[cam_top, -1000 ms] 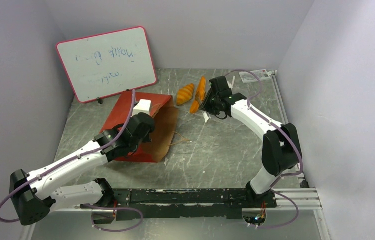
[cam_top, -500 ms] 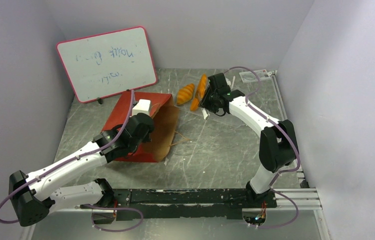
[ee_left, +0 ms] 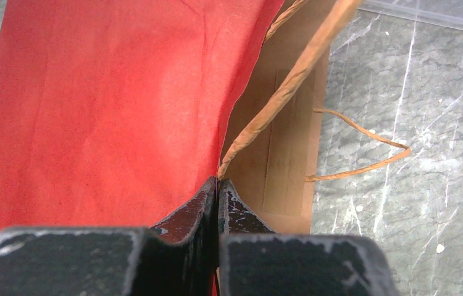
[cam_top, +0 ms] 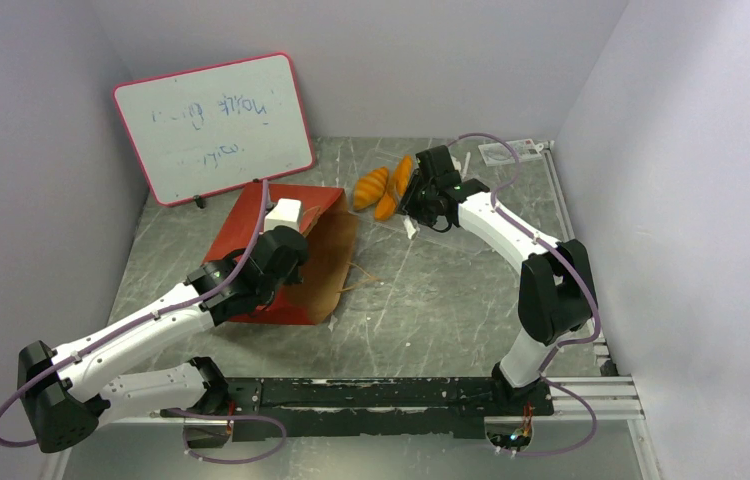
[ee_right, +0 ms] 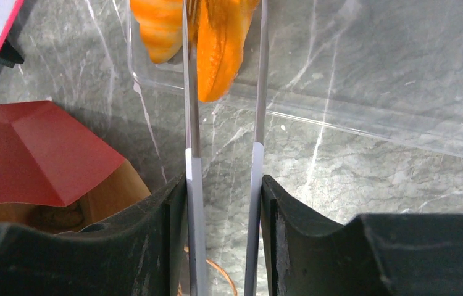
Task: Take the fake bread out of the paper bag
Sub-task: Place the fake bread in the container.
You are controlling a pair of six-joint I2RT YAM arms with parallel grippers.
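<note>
Grey marbled desk (cam_top: 451, 300) fills the walled bay, with a whiteboard (cam_top: 213, 125) propped at the back, well beyond your left jaws. Watch the thin metal tweezers (ee_right: 191, 123). They are a poor hold on a smooth toy, and if your right jaws ease off, the golden loaf (ee_right: 220, 55) between the prongs will likely slip or roll. A swing to the side would also knock the second loaf (ee_right: 158, 31), which lies just beside the prong on the left. Your right jaws are clenched on the tweezers' two arms and open only as far as those arms allow. The prongs run straight ahead of them and flank the loaf over a clear tray (ee_right: 371, 123). You cannot tell whether the loaf is pinched or already resting there. Your left jaws are squeezed fully together on the upper lip of the paper bag (ee_left: 105, 105), which lies on its side with its brown mouth opening just ahead of them. Let go or tug hard and the mouth may collapse or tear. A dark lump (ee_right: 56, 216) sits inside that mouth, below and left of your right jaws. It may be bread not yet removed.
</note>
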